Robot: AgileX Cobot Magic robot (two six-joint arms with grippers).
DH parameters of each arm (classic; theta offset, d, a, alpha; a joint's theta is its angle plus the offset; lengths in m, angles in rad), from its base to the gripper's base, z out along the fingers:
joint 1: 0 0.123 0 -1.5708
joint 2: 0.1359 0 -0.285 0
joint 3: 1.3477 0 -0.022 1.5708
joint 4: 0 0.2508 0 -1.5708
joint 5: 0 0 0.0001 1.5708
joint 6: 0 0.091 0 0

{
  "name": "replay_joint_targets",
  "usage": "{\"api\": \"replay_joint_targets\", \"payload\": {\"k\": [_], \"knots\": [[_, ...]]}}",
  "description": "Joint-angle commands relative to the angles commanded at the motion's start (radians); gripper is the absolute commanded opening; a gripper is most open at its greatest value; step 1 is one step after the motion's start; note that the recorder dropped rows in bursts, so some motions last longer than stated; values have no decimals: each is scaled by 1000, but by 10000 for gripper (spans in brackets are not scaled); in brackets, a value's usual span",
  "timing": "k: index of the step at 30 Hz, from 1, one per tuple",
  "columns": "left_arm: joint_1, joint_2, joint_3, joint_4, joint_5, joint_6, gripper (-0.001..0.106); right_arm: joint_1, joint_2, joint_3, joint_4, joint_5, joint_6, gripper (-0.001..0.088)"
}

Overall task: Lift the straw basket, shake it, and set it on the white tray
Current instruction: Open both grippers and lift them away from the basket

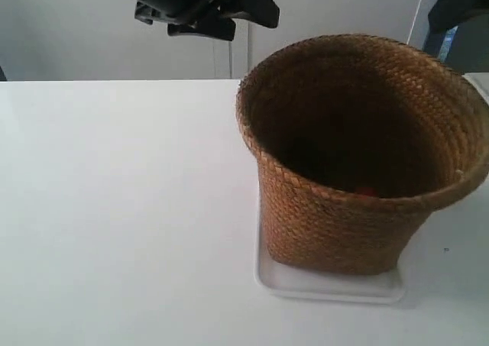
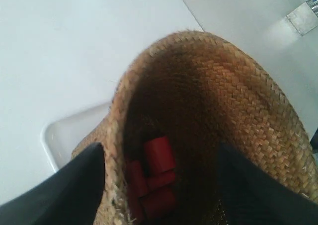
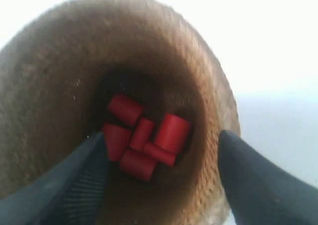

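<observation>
Exterior view, left to right: bare white surface (image 1: 114, 208) fills the left half. Black arm at the exterior view's left (image 1: 199, 2) is in the upper left of the frame, above and clear of the basket rim. Straw basket (image 1: 359, 155) sits right of centre, upright, mouth open. Its base is inside the white tray (image 1: 328, 289), and the tray rim shows along the front and left of the base. A speck of red is visible deep inside. Dark shape (image 1: 462, 2) in the upper right corner is too cropped to identify.

Left wrist view: left tool (image 2: 159, 150) is released, fingers (image 2: 69, 190) wide apart and straddling the basket rim. One finger is just outside the wall, the other over the interior. Can't tell if either touches the straw. A tray corner shows beside the basket, and red cylinders (image 2: 159, 155) lie on the basket floor.

Right wrist view: right tool (image 3: 160, 134) is released, fingers spread, looking straight down into the basket at a loose pile of the red cylinders, gripping nothing
</observation>
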Motion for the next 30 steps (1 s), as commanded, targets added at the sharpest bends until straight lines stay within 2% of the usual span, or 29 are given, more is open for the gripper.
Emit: {"api": "replay_joint_targets", "payload": {"k": [8, 11, 14, 19, 22, 26, 30], "knots": [[0, -79, 0, 89, 110, 16, 671, 0, -61, 30, 100, 35, -54, 602], [0, -110, 0, 144, 176, 22, 633, 0, -95, 69, 136, 39, -107, 565], [0, -146, 0, 203, 222, 31, 507, 0, -148, 118, 140, 15, -123, 490], [0, -210, 0, 266, 289, 100, 162, 0, -261, 217, 154, -108, -141, 359], [0, -242, 0, 271, 305, 100, 1, 0, -330, 279, 154, -184, -159, 303], [0, -283, 0, 271, 308, 101, 0, 0, -414, 360, 155, -288, -159, 235], [0, -315, 2, 273, 308, 112, 0, 0, -453, 420, 155, -308, -159, 186]]}}
